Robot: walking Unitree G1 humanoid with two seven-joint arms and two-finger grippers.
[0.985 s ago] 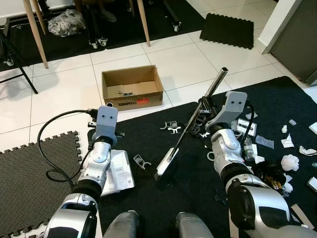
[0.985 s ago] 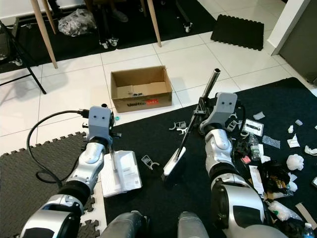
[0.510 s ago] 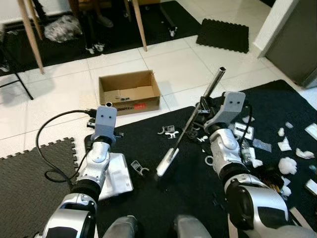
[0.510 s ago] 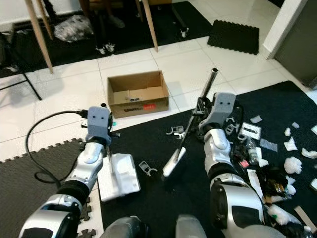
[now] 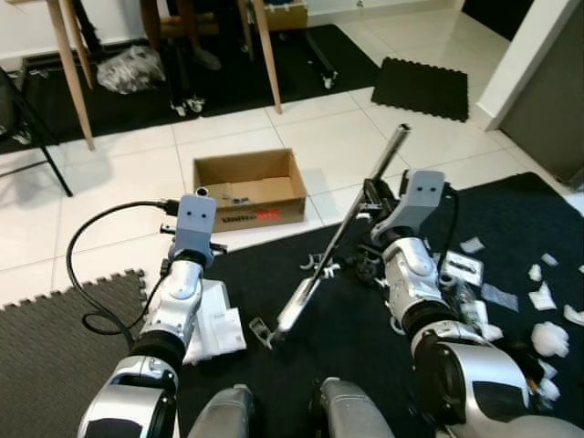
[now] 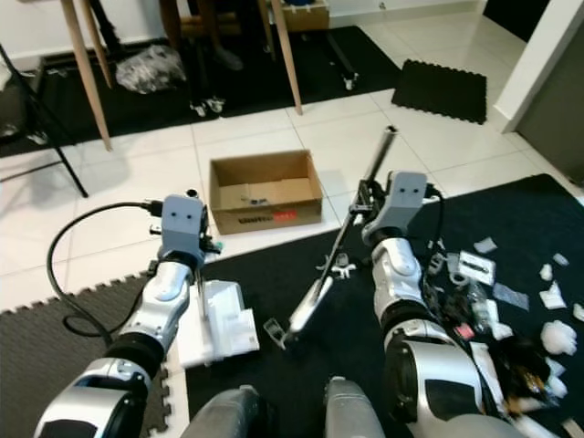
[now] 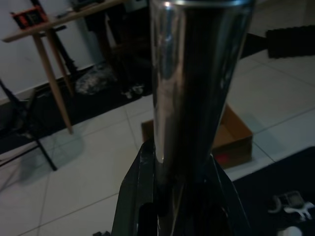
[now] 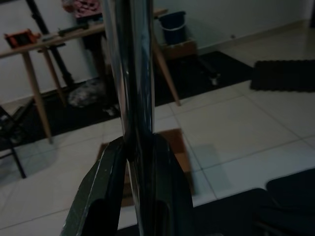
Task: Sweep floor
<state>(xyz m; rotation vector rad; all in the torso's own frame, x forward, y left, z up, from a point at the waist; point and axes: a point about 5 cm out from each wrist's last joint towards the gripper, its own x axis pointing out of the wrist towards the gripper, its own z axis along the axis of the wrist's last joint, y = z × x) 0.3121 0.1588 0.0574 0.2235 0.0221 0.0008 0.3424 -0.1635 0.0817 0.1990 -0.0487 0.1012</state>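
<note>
Right wrist view: right pincer (image 8: 135, 162) grips broom handle (image 8: 129, 73) | cardboard box (image 5: 249, 188)

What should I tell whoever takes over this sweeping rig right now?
Right gripper: shut on the broom handle, brush end down on the black mat.
Left gripper: shut on the dustpan handle, white dustpan resting at the mat's edge.
Cardboard box sits on the tiles ahead.
Done: both tools in hand.
Left: paper scraps and other litter on the mat to the right are not yet swept up.
</note>
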